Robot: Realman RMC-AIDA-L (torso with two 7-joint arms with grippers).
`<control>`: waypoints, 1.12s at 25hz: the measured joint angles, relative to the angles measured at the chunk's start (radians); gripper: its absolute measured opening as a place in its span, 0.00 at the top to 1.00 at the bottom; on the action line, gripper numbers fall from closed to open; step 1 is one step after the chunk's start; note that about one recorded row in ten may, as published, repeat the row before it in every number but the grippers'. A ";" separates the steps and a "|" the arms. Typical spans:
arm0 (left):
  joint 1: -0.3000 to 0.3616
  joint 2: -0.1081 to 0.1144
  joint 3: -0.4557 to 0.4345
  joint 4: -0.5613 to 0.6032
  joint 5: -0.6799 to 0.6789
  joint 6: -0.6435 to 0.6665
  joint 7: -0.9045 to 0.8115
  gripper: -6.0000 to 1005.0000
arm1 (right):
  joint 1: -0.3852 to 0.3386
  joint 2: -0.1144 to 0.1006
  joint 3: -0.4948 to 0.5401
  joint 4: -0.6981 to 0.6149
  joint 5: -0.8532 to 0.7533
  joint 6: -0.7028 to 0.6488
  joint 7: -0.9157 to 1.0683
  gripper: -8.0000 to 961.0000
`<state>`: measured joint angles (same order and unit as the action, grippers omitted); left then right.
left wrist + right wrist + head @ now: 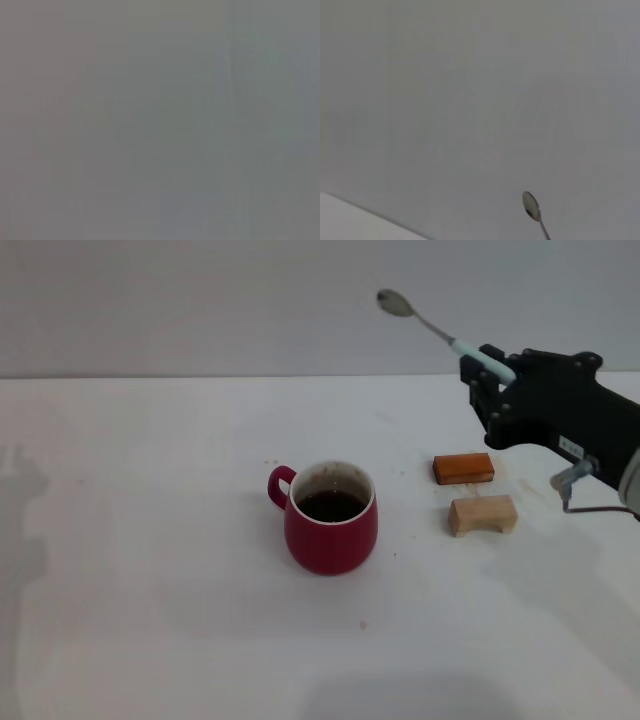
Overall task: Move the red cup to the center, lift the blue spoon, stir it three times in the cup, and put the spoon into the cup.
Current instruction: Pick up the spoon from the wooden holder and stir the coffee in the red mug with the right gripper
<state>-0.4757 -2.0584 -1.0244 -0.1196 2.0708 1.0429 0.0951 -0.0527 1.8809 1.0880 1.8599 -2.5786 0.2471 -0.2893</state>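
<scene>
Left claw is out of sight; right claw (492,375) clenches the blue spoon (432,328) by its partly hidden handle, raised right of the red cup (330,517).

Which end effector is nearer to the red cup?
Right. The right end effector, gripping the blue spoon, is raised beyond the red cup; the left is out of view.

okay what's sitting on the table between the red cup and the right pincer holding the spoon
In the head view, two wooden blocks: an orange block and a tan block, between the red cup and the right pincer.
</scene>
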 joint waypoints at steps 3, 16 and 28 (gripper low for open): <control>-0.001 0.002 -0.012 0.000 0.000 -0.002 0.000 0.84 | 0.029 0.019 0.035 0.039 -0.002 0.119 -0.001 0.85; -0.016 0.004 -0.013 0.014 0.000 -0.003 0.000 0.84 | 0.205 0.190 0.292 0.167 0.006 0.721 -0.075 0.85; -0.020 0.004 -0.013 0.017 0.000 -0.003 0.000 0.84 | 0.434 0.188 0.464 0.103 0.080 1.025 -0.065 0.85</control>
<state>-0.4954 -2.0540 -1.0370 -0.1027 2.0708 1.0399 0.0951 0.3814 2.0693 1.5522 1.9626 -2.4981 1.2724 -0.3545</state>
